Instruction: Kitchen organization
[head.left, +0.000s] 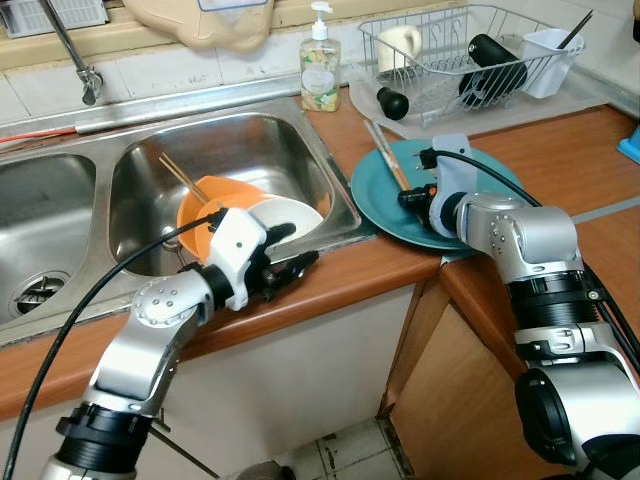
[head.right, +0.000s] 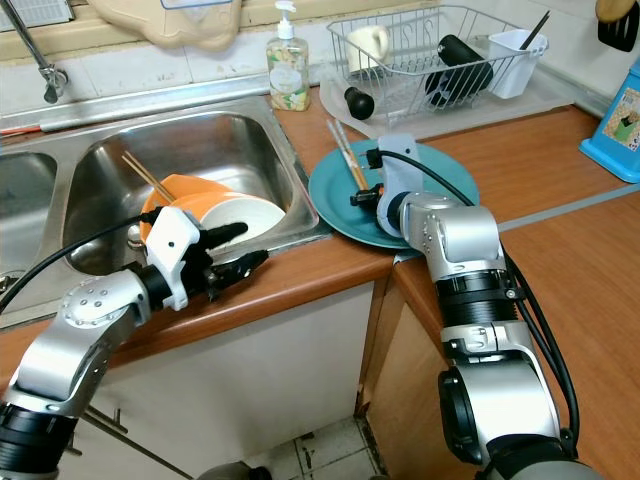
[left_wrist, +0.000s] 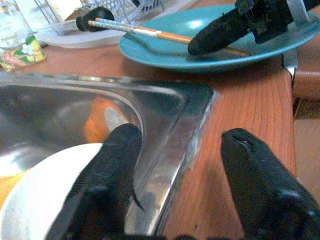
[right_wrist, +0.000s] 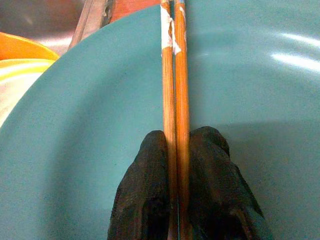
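Wooden chopsticks (right_wrist: 174, 100) on the round teal plate (head.left: 400, 215) are clamped in our right pincer (right_wrist: 179, 165); our left pincer (left_wrist: 185, 170), spread, straddles the sink's edge, dishes unsorted.

Head stereo downward; wrist close-ups.

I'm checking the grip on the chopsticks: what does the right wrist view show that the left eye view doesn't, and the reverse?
Right wrist view alone: the right claw shut on the chopsticks, both sticks pinched together.
Left eye view alone: the left claw at the sink edge, the soap bottle, the dish rack.
Both: the teal plate and orange bowl.
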